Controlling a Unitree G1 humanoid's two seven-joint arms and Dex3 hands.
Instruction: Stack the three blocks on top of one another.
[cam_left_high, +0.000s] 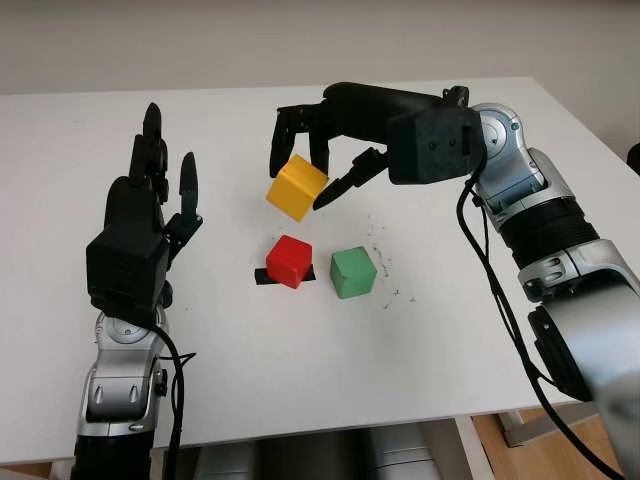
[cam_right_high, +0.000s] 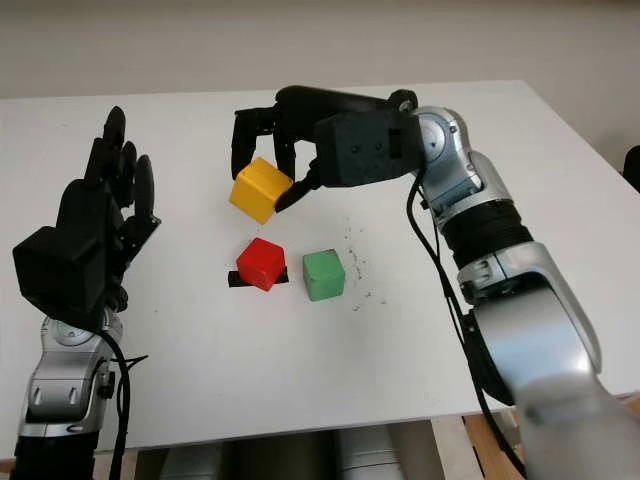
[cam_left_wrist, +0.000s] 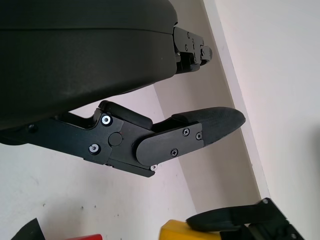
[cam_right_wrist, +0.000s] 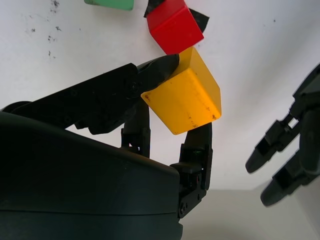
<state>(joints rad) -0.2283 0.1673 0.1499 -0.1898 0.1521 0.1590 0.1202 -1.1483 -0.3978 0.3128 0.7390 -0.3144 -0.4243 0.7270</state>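
Note:
My right hand (cam_left_high: 312, 170) holds the yellow block (cam_left_high: 296, 187) tilted in the air, a little above and behind the red block (cam_left_high: 289, 260); its black fingers (cam_right_wrist: 155, 72) pinch the yellow block (cam_right_wrist: 184, 98) from both sides. The red block sits on a strip of black tape (cam_left_high: 262, 277) on the white table (cam_left_high: 300, 360). Just to its right on the table stands the green block (cam_left_high: 353, 272), a small gap between them. My left hand (cam_left_high: 150, 215) is raised over the table's left side, open and holding nothing.
Small dark specks mark the table (cam_left_high: 385, 265) to the right of the green block. The table's front edge (cam_left_high: 330, 425) runs close to me, and its right edge (cam_left_high: 590, 140) lies behind my right arm. A pale wall rises behind the table.

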